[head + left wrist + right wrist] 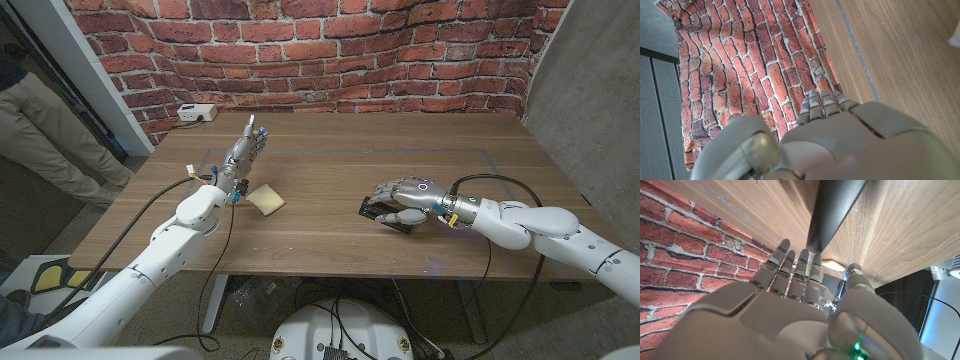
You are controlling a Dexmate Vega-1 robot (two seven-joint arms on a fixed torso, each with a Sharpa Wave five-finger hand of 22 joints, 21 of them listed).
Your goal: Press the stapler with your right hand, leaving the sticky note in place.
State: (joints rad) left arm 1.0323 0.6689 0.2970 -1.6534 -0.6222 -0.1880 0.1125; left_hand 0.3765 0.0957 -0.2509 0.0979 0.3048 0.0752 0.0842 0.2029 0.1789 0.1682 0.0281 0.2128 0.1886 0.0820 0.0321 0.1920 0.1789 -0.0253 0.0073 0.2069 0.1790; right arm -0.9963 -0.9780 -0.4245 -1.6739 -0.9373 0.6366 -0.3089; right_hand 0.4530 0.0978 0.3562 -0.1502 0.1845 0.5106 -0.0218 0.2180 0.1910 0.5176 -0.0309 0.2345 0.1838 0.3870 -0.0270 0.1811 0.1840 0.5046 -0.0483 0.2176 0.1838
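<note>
Black stapler (384, 214) on the wooden table (400, 150), right of centre, near the front edge. Right hand (405, 200) laid over it, fingers draped across the top and curled down toward the front; in the right wrist view, stapler (832, 210) running away past the fingertips (790, 262). Hard to tell whether pushing down or merely resting: contact looks made, depth of the press not readable. Hand partly closed around the body, neither spread wide nor clenched, so grip or plain touch cannot be settled from these frames.

Sticky note (266, 198), yellow, flat on the wood well to the left of the stapler, just beside the left hand (243, 155). Lying clear of the stapler, not touched by either hand. Left hand standing on edge, fingers straight and pointing at the brick wall (300, 50), holding nothing.

Probably mid-task: reach done, hand on target, note undisturbed. Left to do, by this reading: complete the downward push, release, withdraw.

No containers seen. Small white box (197, 113) at the far left corner; a person's legs (50, 140) beyond the table's left side.
</note>
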